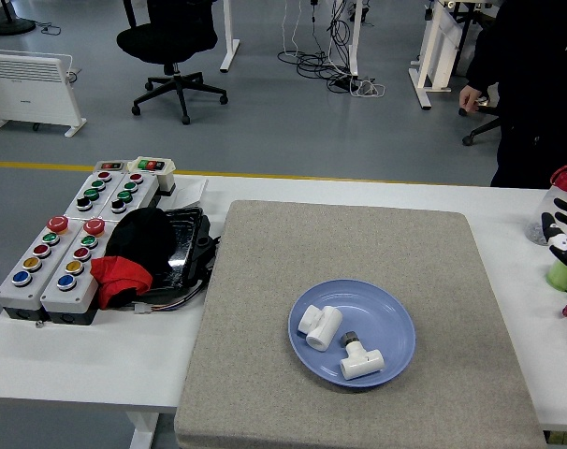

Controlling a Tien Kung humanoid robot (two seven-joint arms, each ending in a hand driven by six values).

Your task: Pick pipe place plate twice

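Right hand: the right hand shows only at the picture's right edge, raised above the table, fingers spread and holding nothing, well apart from the plate.
Left hand: not in view.
Pipes: 2 white pipe fittings lie in the blue plate, an elbow at the left and a tee toward the near rim, close together but seemingly not touching.
Plate: 1, resting on the grey mat, slightly right of the mat's centre.
Task state: with 2 fittings in the plate and none visible elsewhere on the mat, both placements look done.
Handling: the fittings look like rigid plastic, light, smooth and likely a bit slippery; they should not deform or break under a firm pinch.
Grip point: the straight barrel of each is the likely best hold, fingers across its round body; the tee's side branch would stop it rolling in the hand.
Beside the mat: several grey button boxes at the left, 1 black and red bundle next to them, 1 clear bottle and 1 green cup by the right hand.
Person: 1 stands at the far right, a hand hanging free, touching nothing on the table.
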